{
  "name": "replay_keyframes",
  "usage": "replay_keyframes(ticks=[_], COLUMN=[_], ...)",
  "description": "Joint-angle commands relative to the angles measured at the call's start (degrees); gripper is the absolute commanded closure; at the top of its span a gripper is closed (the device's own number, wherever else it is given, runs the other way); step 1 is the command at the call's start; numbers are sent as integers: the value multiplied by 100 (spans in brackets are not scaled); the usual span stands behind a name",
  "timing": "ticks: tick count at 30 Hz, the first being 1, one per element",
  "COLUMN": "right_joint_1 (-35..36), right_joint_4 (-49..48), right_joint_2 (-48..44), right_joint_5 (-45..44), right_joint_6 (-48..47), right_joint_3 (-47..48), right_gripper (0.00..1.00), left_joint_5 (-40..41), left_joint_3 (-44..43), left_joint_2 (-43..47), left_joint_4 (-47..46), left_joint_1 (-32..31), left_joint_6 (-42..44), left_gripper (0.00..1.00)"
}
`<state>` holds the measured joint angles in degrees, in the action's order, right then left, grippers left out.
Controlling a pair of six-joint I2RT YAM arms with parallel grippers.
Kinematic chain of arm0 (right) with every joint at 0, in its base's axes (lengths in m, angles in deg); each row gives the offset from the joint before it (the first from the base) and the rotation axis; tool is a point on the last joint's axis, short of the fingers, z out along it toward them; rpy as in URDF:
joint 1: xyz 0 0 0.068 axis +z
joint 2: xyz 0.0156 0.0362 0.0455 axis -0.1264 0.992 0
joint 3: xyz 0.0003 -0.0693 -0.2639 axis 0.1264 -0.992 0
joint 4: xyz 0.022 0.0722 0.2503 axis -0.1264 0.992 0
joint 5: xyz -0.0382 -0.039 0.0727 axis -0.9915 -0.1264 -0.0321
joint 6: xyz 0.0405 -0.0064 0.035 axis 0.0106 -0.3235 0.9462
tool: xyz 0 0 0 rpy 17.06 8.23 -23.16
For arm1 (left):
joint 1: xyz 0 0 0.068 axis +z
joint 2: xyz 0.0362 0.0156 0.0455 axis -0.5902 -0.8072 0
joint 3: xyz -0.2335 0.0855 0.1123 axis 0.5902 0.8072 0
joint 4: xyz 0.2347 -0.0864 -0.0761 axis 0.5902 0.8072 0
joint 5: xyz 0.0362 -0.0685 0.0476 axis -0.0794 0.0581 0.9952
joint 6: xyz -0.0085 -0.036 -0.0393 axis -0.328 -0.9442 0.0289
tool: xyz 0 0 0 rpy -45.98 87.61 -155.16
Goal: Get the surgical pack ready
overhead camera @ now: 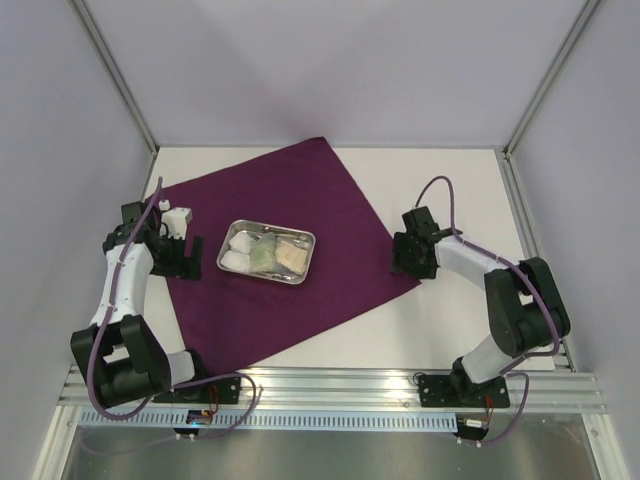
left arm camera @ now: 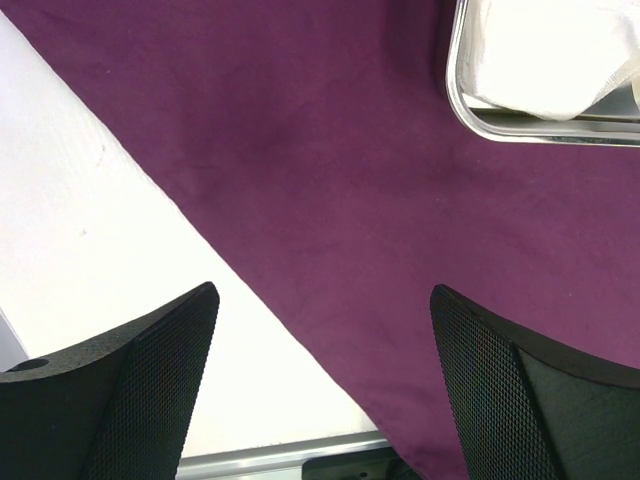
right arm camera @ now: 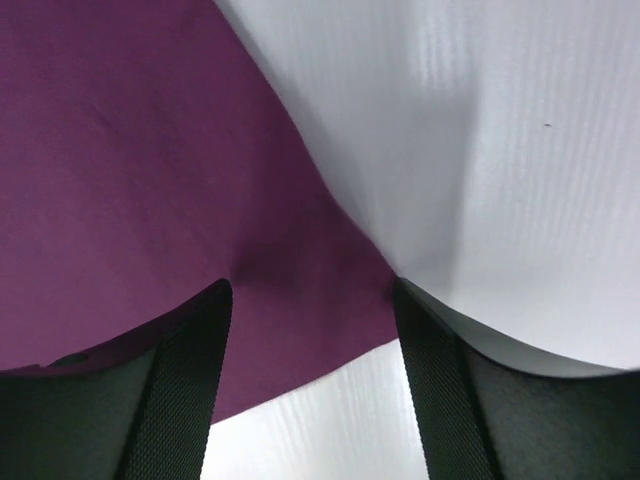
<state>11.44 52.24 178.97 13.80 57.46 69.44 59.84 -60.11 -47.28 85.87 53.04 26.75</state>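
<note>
The surgical pack's deep-purple cloth (overhead camera: 300, 190) lies flat as a diamond on the white table. On its middle stands a small steel tray (overhead camera: 275, 226) holding white gauze pads (overhead camera: 240, 252) and clear packets (overhead camera: 287, 256). My left gripper (overhead camera: 184, 264) hovers open over the cloth's left edge (left arm camera: 330, 150), nothing between its fingers (left arm camera: 322, 292); the tray's corner (left arm camera: 455, 90) with gauze (left arm camera: 540, 50) shows ahead of it. My right gripper (overhead camera: 408, 262) is low at the cloth's right corner, open, with that corner (right arm camera: 320, 260) lying between its fingers (right arm camera: 311, 285).
Bare white table (overhead camera: 450, 190) surrounds the cloth. An aluminium rail (overhead camera: 330, 385) with both arm bases runs along the near edge and shows below the left gripper (left arm camera: 280, 455). White walls and metal frame posts (overhead camera: 120, 80) close in the back and sides.
</note>
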Motion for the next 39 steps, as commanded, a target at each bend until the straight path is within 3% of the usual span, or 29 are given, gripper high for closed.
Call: replay_keyframes(ticks=[1,7,8,11,16,20,27,29,30,31,34,37,39], right_joint_1=[11,2,-33,-295,-1130,-2182,-2634,-2774,-2810,-2828,-2479,-1986,-1222], right_joint_4=[-656,-974,-1000,-1132,-1308,-1326,-799,-711,-510,-378,-52,54,-16], right_joint_2=[130,306,324,272,-246,-99,753,938,1139,1202,959,65,-403], right_joint_5=[446,982,1000,1009,1167,1474,1238,1168,1167,1254,897,-303,-738], right_joint_6=[368,421,421,535,553,325,-97,-115,-132,-228,-430,-511,-484], right_joint_3=[-248,-328,-293,-380,-513,-224,1033,1411,1560,1701,1852,1440,1072], right_gripper=[33,55,72,99,100,99,99,95,87,58,26,21,20], left_joint_5=[-153,-153,-153,-153,-197,-407,-557,-540,-540,-548,-531,-417,-250], left_joint_3=[-194,-265,-273,-282,-335,-440,-511,-528,-520,-511,-502,-476,-484], left_joint_2=[213,231,240,292,389,459,495,503,512,547,591,539,468], left_joint_4=[58,110,137,198,382,541,638,690,699,699,656,516,462], left_joint_1=[28,28,28,36,28,28,28,28,28,36,36,28,28], left_joint_6=[31,58,49,66,137,172,128,137,145,146,189,128,93], left_gripper=[5,5,5,5,5,5,5,5,5,5,5,5,5])
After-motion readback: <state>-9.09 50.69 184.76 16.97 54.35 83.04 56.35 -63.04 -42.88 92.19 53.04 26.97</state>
